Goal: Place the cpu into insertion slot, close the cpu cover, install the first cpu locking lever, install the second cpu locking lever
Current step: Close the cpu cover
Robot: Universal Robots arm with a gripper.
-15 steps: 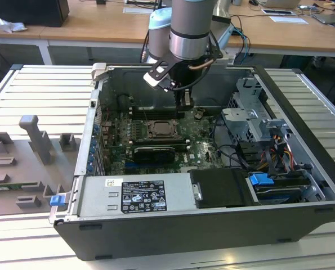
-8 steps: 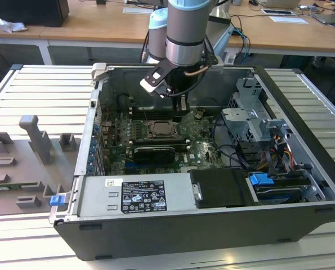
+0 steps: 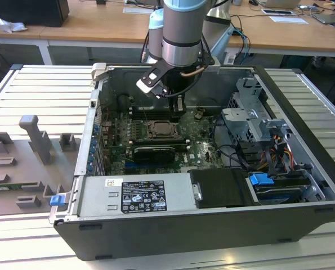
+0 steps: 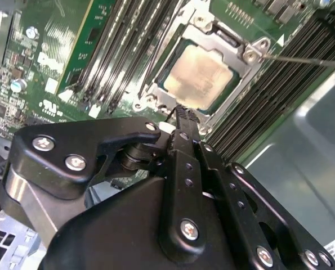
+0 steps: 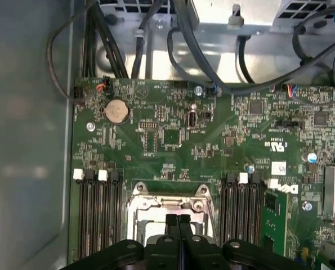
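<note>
Open computer case (image 3: 156, 236) on ribbed surface (image 3: 38, 84). Green board (image 5: 173, 140) inside. Claw (image 5: 179, 222) down in case, fingers pressed together, gripping nothing. Insertion slot (image 3: 161, 130) directly under claw tips, between memory-slot banks. Cpu cover (image 4: 247, 67) looks lowered, framing cpu (image 4: 198, 76), which is seated just beyond fingertips. Thin lever rod (image 4: 302, 59) runs from cover corner over memory slots, likely unlatched.
</note>
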